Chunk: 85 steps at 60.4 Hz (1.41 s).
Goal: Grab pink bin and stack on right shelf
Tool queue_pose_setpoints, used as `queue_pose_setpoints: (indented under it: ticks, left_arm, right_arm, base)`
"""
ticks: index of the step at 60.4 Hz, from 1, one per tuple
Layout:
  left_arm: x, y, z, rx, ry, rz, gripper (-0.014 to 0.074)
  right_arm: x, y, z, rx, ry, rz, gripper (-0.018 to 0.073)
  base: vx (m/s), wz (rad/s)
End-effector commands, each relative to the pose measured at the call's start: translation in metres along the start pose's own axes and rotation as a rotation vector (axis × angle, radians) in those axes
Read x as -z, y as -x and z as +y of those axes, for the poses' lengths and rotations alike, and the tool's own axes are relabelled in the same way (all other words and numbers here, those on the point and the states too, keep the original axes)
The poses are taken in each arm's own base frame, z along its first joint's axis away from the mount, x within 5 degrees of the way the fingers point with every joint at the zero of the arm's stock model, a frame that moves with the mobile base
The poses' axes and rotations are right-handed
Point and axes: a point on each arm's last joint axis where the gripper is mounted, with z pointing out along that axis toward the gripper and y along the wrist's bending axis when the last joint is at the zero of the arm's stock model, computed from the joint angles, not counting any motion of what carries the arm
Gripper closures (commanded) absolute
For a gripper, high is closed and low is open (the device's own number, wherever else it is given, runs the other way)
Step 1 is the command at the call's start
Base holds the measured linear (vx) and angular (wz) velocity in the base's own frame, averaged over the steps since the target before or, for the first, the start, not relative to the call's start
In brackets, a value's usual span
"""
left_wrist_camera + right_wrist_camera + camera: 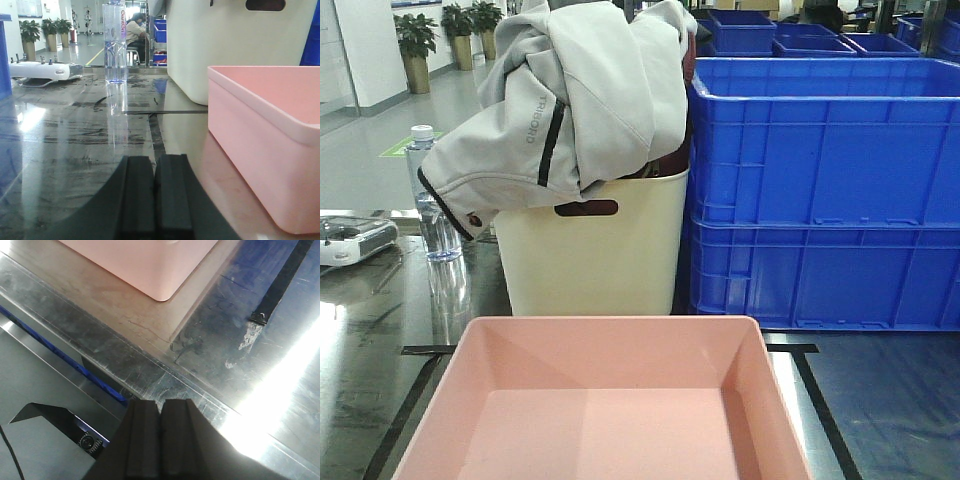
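The pink bin (605, 400) sits on a shiny steel surface marked with black tape (790, 349), which I judge to be the top of the table. Neither gripper touches it. So the step in hand looks like either the start of the grab or the moment after set-down; from these views alone I cannot tell which.

The left gripper (156, 200) hangs low over the steel with its fingers pressed together, empty. The bin (270, 135) lies ahead and to its right, near but apart, its long wall and thick rim facing the gripper. The right gripper (161, 440) is likewise closed on nothing, poised over the table's front edge; a rounded corner of the bin (150, 270) lies ahead and slightly to its left, well clear of the fingers.

If the grab is yet to come, each gripper must first open, then move in toward the bin's side rims, one from each side, and clamp the rim or wall evenly so the tub lifts level.

Beyond the bin, farther from both grippers, stand a cream bin (590, 250) draped with a grey jacket (570, 100), blue crates (825, 190) and a water bottle (114, 42).
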Motion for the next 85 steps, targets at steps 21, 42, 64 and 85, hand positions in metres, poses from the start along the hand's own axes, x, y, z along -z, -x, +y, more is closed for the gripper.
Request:
queue_pose_setpoints:
  ticks: [21,42,64,85]
  left_arm:
    - [0.001,0.004,-0.001,0.007,-0.019,-0.094,0.0594]
    - [0.001,0.004,-0.001,0.008,-0.019,-0.094,0.0594]
    - [0.001,0.004,-0.001,0.008,-0.019,-0.093,0.0594]
    - [0.001,0.004,-0.001,0.008,-0.019,-0.093,0.0594]
  right_arm:
    - [0.018,-0.004,-0.021,0.037,-0.485,-0.578,0.0568]
    - [-0.025,-0.052,-0.028,-0.139,-0.652,-0.794,0.0568]
    - [-0.049,-0.076,-0.028,-0.17,-0.661,-0.939,0.0568]
    - [-0.053,-0.077,-0.027,-0.2,-0.605,-0.915,0.0568]
  base:
    - [0.0,0.0]
    - [0.0,0.0]
    - [0.0,0.0]
    - [0.0,0.0]
